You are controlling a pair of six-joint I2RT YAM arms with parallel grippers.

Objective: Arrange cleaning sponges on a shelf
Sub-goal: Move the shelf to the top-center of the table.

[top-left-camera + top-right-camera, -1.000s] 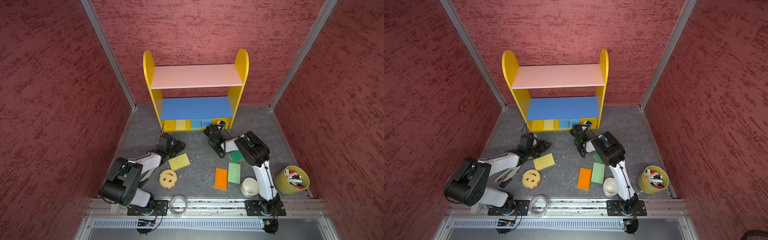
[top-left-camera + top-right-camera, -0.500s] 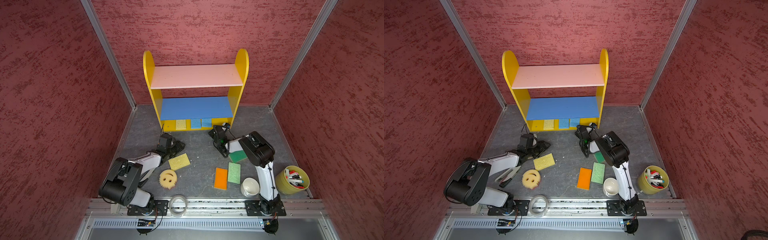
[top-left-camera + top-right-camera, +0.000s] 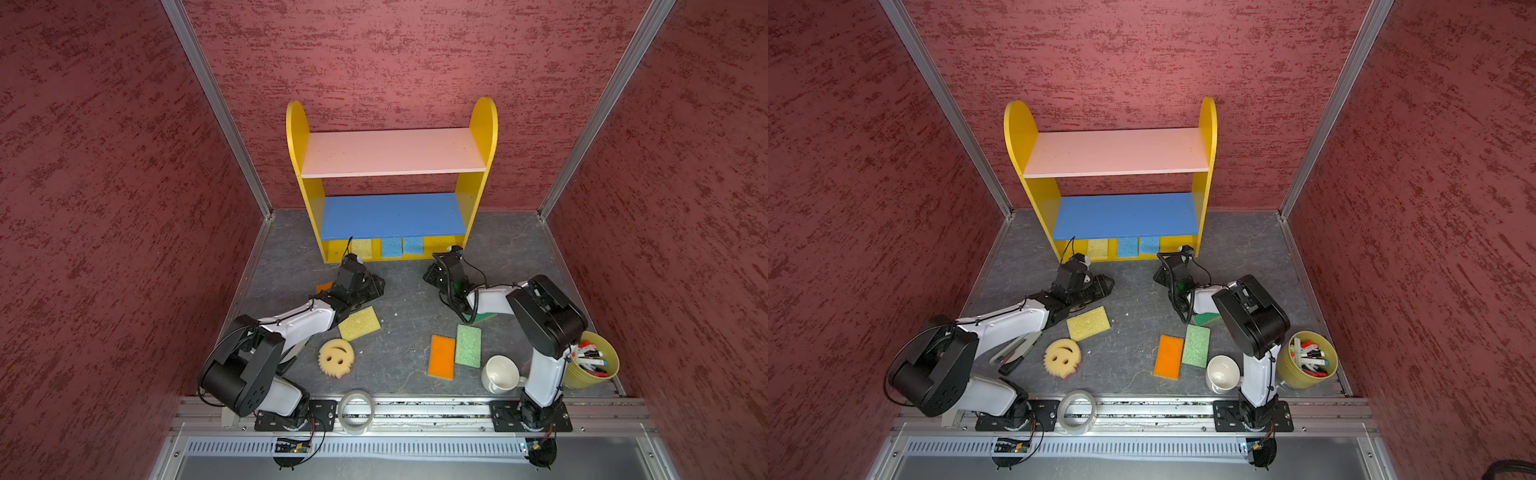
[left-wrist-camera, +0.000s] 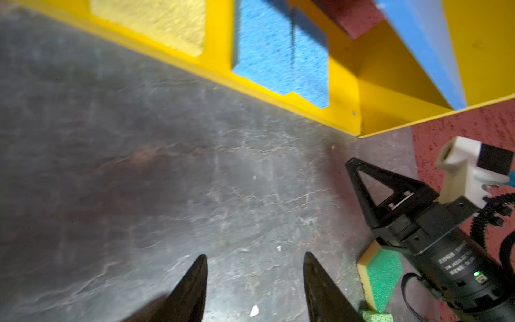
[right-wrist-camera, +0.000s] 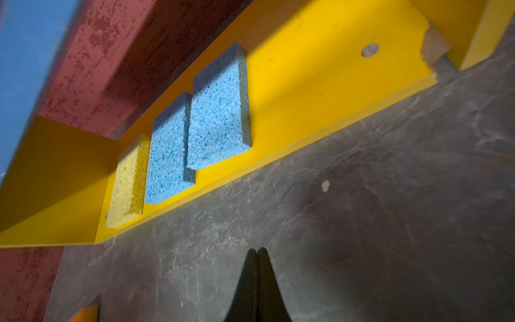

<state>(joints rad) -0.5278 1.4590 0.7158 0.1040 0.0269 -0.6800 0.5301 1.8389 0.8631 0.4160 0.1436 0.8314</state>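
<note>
The shelf (image 3: 392, 158) stands at the back wall, its pink and blue boards bare. On its yellow base lie a yellow sponge (image 3: 361, 248) and two blue sponges (image 3: 391, 247) (image 5: 220, 111). On the floor lie a yellow sponge (image 3: 359, 323), a round smiley sponge (image 3: 336, 357), an orange sponge (image 3: 441, 356), a light green sponge (image 3: 468, 345), and a dark green one (image 4: 381, 276) partly under the right arm. My left gripper (image 4: 255, 255) (image 3: 376, 286) hangs open and empty over bare floor. In front of the shelf's right end, my right gripper (image 5: 257, 249) (image 3: 430, 272) is shut on nothing.
A white mug (image 3: 500, 374) and a yellow cup of markers (image 3: 592, 361) stand at the front right. A clear tape ring (image 3: 356, 409) lies on the front rail. An orange piece (image 3: 324, 286) shows beside the left wrist. Red walls close in three sides.
The right arm has drawn back to the right, its shut gripper shifting slightly right in front of the shelf. The left arm has moved its gripper a little up and to the right.
</note>
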